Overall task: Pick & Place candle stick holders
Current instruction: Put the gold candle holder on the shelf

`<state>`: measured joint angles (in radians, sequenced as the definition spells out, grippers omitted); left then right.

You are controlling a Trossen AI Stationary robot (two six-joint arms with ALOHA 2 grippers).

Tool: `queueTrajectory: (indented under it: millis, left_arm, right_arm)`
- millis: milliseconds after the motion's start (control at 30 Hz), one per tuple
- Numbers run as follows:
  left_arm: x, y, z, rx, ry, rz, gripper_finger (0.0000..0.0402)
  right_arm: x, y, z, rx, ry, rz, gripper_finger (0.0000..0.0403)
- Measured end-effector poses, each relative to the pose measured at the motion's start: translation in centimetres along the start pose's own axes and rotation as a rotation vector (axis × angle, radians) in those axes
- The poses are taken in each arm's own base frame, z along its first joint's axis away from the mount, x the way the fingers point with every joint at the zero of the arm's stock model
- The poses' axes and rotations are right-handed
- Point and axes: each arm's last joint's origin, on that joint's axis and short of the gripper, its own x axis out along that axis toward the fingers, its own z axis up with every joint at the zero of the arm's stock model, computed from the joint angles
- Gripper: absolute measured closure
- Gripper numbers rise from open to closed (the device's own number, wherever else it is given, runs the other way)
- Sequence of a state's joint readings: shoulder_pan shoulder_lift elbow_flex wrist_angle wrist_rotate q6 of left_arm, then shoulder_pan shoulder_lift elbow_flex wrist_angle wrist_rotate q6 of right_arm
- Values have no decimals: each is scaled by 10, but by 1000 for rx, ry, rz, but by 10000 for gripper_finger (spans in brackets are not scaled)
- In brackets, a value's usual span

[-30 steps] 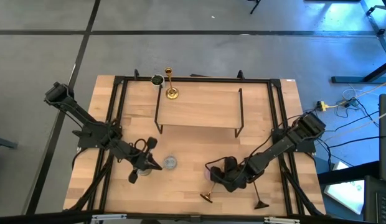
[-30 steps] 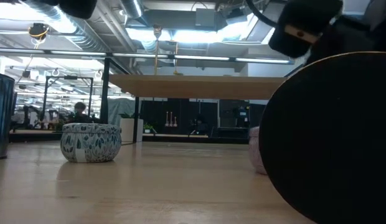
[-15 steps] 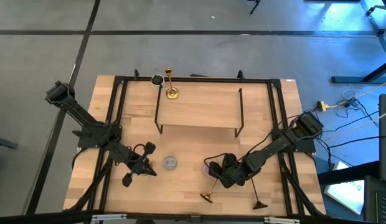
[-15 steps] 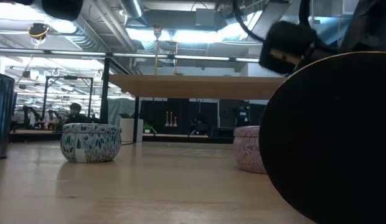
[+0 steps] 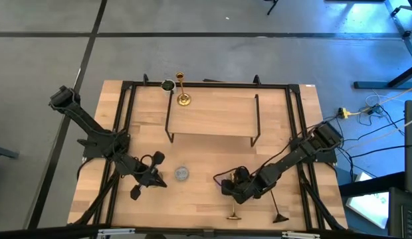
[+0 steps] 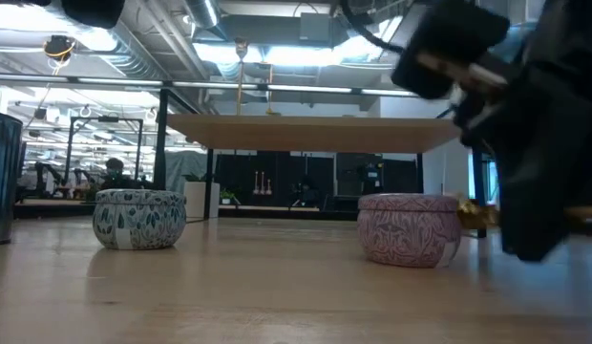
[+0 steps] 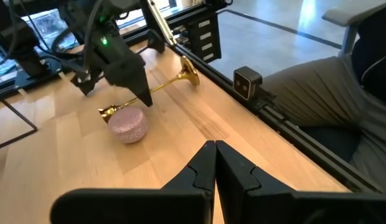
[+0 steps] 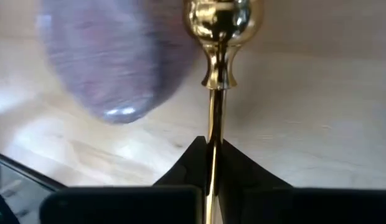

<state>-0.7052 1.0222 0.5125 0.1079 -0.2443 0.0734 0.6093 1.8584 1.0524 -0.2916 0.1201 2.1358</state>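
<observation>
I count three candle stick holders. First candle stick holder (image 5: 182, 90) stands upright on the raised wooden shelf (image 5: 212, 118), at its back left corner, next to a small dark round thing (image 5: 168, 85) I can't identify. Second candle stick holder (image 5: 233, 208) lies on its side on the desk (image 5: 193, 199) near the front edge, flared base toward the front, cup end toward my right hand (image 5: 227, 189). Right wrist view: right hand (image 8: 211, 152) is clamped on the thin stem (image 8: 213, 118), fingers (image 8: 233, 163) tight on both sides, cup top (image 8: 221, 15) just ahead of them. Left wrist view confirms it: gold holder (image 7: 152, 90) tilted low over the desk, cup end just beside the pink tin. Third candle stick holder lies on the desk near the front right.

Three tins on the desk: pink tin (image 6: 409, 227) touching or nearly touching the cup end, can't tell which; blue-patterned tin (image 5: 182, 173) in front of the shelf, toward the left, well apart from the pink one; dark blue tin at the left, partly under the left hand.

Left hand (image 5: 135, 193) hovers over the front left of the desk, near the blue-patterned tin, fingers (image 7: 199, 171) pressed together, holding nothing.

One person in grey trousers (image 7: 330, 93) sits just off the desk edge, seen in the left wrist view.
</observation>
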Motion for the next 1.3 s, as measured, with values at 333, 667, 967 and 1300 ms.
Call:
queueTrajectory:
  millis: [333, 667, 967, 1300]
  left_arm:
    - [0, 0, 0, -9, 0, 1, 400]
    - [-8, 4, 5, 9, -40, 50, 399]
    - [-21, 38, 24, 12, -212, 291, 399]
    - [-30, 84, 27, -167, -335, 325, 400]
  right_arm:
    - [-74, 63, -22, -271, -255, -37, 388]
    - [-212, 105, -33, -734, -1129, 156, 388]
    - [-217, 92, 10, -903, -1512, -16, 388]
    - [-233, 29, 105, -700, -1592, -132, 388]
